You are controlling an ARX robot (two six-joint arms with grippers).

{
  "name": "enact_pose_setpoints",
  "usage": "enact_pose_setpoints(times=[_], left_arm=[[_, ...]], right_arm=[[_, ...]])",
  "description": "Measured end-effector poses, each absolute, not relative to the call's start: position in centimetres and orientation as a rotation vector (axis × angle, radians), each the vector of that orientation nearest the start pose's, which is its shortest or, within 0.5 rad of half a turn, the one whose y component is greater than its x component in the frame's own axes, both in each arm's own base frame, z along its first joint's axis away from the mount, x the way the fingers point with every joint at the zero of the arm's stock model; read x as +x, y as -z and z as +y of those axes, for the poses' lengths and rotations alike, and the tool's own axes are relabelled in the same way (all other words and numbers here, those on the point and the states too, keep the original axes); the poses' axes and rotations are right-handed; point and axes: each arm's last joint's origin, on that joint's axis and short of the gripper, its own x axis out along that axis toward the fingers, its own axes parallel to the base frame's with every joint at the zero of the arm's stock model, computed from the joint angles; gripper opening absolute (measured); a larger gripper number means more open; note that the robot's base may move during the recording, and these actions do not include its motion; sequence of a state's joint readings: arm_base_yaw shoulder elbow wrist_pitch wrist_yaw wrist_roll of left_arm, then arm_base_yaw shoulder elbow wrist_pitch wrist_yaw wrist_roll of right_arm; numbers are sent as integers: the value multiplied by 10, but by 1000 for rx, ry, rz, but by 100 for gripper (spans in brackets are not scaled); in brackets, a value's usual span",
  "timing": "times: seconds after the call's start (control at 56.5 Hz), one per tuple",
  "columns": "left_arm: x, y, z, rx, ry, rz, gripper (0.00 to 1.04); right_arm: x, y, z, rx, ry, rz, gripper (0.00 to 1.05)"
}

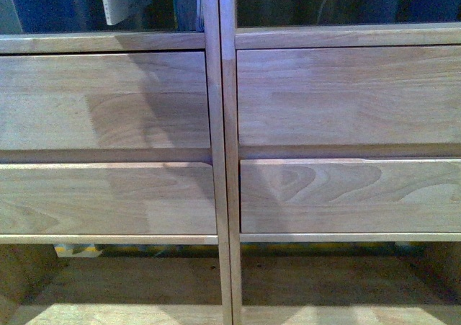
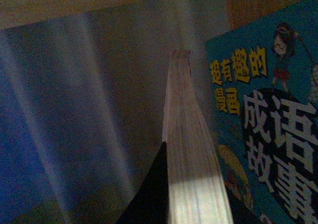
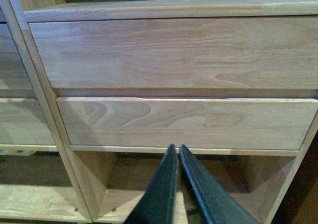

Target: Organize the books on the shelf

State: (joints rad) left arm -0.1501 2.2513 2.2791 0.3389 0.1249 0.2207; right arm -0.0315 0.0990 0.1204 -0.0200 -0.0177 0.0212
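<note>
In the left wrist view my left gripper [image 2: 191, 204] is shut on a book [image 2: 186, 149], seen edge-on by its pale page block, held inside a dim shelf compartment. Beside it stands another book [image 2: 268, 129] with a teal cover, a cartoon girl and large Chinese characters. The light-wood shelf [image 1: 220, 152] fills the front view with four plain drawer fronts in two columns. In the right wrist view my right gripper [image 3: 177, 149] is shut and empty, in front of the shelf's lower right drawer [image 3: 189, 122] and the open compartment [image 3: 169, 184] below it.
In the front view a pale sheet-like thing [image 1: 126, 1] hangs in the upper left compartment. A small yellowish object [image 1: 75, 250] lies behind the lower left compartment. A dark blue backdrop shows behind the upper compartments.
</note>
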Motion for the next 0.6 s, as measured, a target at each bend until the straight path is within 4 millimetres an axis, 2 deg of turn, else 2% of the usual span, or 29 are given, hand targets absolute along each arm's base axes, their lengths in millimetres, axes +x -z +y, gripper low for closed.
enact_pose_setpoints(times=[0.195,0.46,0.478,0.602], left_arm=[[517,-403,-94,223,238,-385,7],[518,-405,-101,234,224,-339,7],[518,-406,-102,234,224,-328,12],[520,-403,-102,233,222,-307,32]], right_arm=[[98,-184,0,10,0,11,3],[98,-178,0,8,0,7,3],[98,-177,0,7,0,7,3],[98,-175,0,7,0,8,3]])
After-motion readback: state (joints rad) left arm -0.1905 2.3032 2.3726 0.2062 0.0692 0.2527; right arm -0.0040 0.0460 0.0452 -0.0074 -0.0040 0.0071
